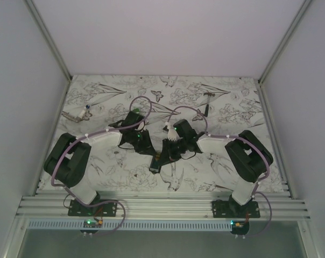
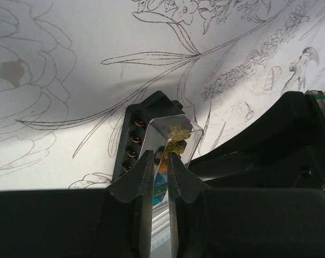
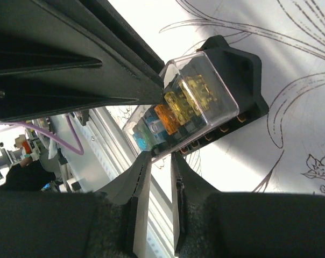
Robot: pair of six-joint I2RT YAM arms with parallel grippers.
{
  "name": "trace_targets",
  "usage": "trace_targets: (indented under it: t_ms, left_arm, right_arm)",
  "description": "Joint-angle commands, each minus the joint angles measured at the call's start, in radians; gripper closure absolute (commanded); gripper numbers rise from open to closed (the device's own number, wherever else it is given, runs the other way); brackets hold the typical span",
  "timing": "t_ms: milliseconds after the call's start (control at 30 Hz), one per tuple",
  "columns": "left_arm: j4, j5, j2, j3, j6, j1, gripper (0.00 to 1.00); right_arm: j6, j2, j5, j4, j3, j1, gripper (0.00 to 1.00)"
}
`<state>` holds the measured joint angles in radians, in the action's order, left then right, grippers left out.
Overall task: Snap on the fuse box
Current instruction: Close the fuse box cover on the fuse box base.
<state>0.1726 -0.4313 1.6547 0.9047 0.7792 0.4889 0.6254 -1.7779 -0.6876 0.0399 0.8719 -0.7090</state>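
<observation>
the left fingers (image 2: 141, 180) are pinched shut on the clear lid (image 2: 170, 126) of the fuse box (image 2: 152, 105). the right fingers (image 3: 138, 177) stand nearly closed with the box's end at their tips, at 12 o'clock; whether they grip it i cannot tell. the box lies near the middle of the desk (image 1: 114, 177), toward 6 o'clock.

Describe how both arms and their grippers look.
The left arm and right arm are chunky black links on white lower segments, each draped with a lilac cable and showing small green lights. The left gripper and right gripper have matte black tapered fingers.
</observation>
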Motion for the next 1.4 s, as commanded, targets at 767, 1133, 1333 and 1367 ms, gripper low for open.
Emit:
trace_targets:
  t_ms: [767, 1133, 1333, 1367]
  left_arm:
    - [0.011, 0.175, -0.310, -0.223, 0.178, 0.005, 0.56]
    - [0.089, 0.254, -0.512, -0.274, 0.122, -0.092, 0.27]
    - [0.100, 0.269, -0.550, -0.304, 0.115, -0.130, 0.22]
    - [0.101, 0.269, -0.553, -0.309, 0.113, -0.133, 0.22]
  right_arm:
    - [-0.299, 0.111, 0.513, 0.345, 0.228, -0.045, 0.59]
    - [-0.225, 0.082, 0.646, 0.445, 0.277, -0.202, 0.52]
    - [-0.231, 0.024, 0.638, 0.482, 0.337, -0.238, 0.52]
    - [-0.231, 0.012, 0.637, 0.495, 0.346, -0.241, 0.52]
